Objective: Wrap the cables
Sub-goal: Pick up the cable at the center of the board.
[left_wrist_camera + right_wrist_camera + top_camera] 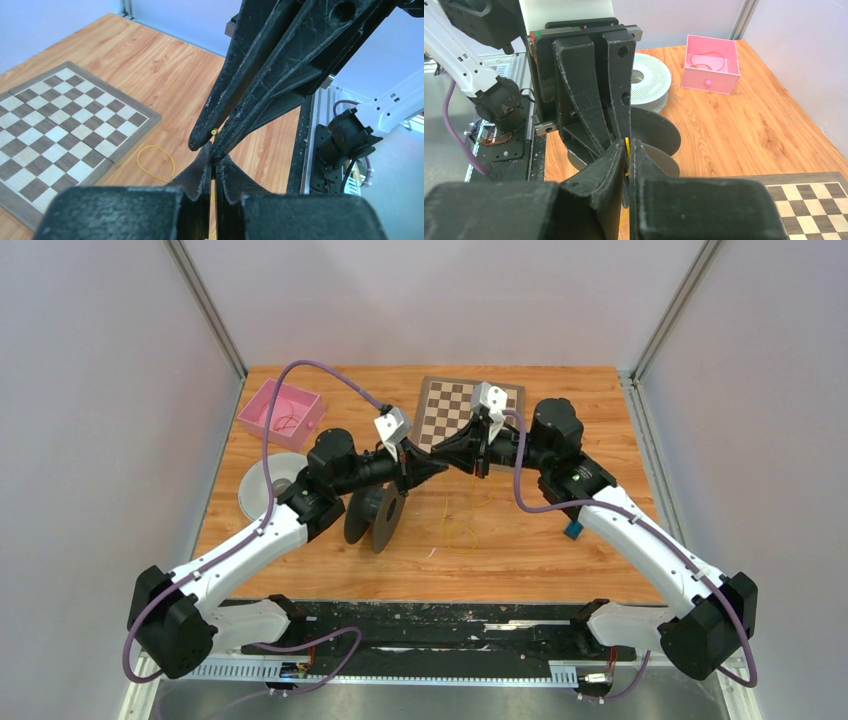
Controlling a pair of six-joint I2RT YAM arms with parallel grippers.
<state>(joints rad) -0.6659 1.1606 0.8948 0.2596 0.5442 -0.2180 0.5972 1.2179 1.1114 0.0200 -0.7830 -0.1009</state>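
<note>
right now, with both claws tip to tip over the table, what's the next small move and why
Probably ease the claws slightly apart to draw the slack up. The right claw is shut on the yellow cable, and the left claw is shut right against it. The rest hangs loose to a loop on the table. Whether the left claw pinches the cable too isn't clear.

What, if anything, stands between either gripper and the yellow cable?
Nothing visible does. The left gripper and the right gripper meet tip to tip above the table, both shut on the yellow cable. Its loose loop lies on the wood beside the chessboard.
</note>
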